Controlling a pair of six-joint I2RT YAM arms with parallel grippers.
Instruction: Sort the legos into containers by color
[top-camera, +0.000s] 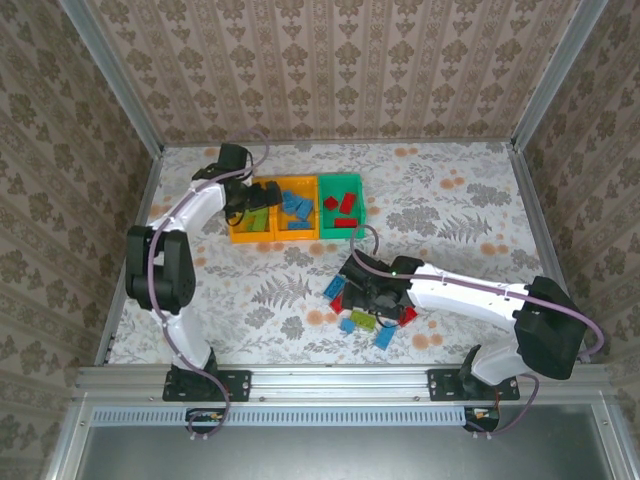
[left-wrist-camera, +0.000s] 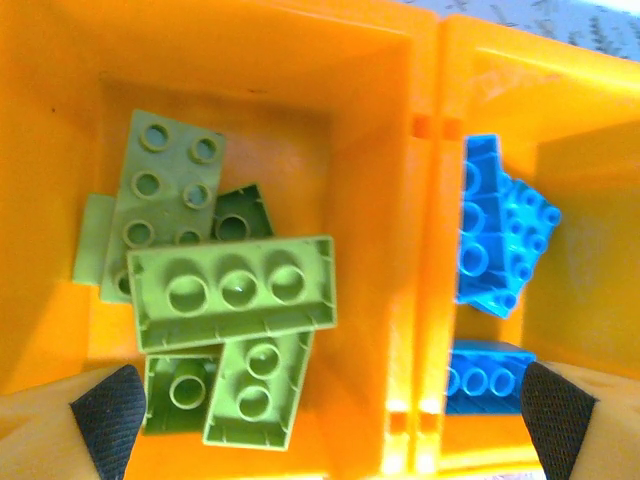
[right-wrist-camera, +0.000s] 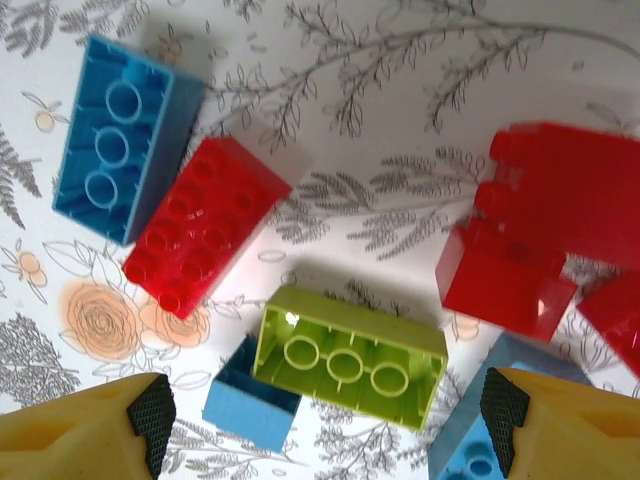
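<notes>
Three containers stand in a row: the left orange bin (top-camera: 240, 236) holds several lime legos (left-wrist-camera: 232, 288), the middle orange bin (top-camera: 298, 232) holds blue legos (left-wrist-camera: 488, 232), and the green bin (top-camera: 352, 182) holds red ones (top-camera: 345, 205). My left gripper (top-camera: 243, 205) (left-wrist-camera: 332, 420) hangs open over the left orange bin with nothing between its fingers. My right gripper (top-camera: 368, 300) (right-wrist-camera: 328, 420) is open low over a loose pile on the table. Its fingers stand either side of an upturned lime brick (right-wrist-camera: 350, 355), apart from it. A red brick (right-wrist-camera: 205, 225) and a blue brick (right-wrist-camera: 125, 135) lie beyond it.
More red bricks (right-wrist-camera: 550, 220) lie to the right of the lime one, and a small blue brick (right-wrist-camera: 245, 400) sits against its left end. Loose bricks (top-camera: 385, 337) spread round the right gripper. Patterned walls and metal posts (top-camera: 115, 90) close in the floral table (top-camera: 450, 200).
</notes>
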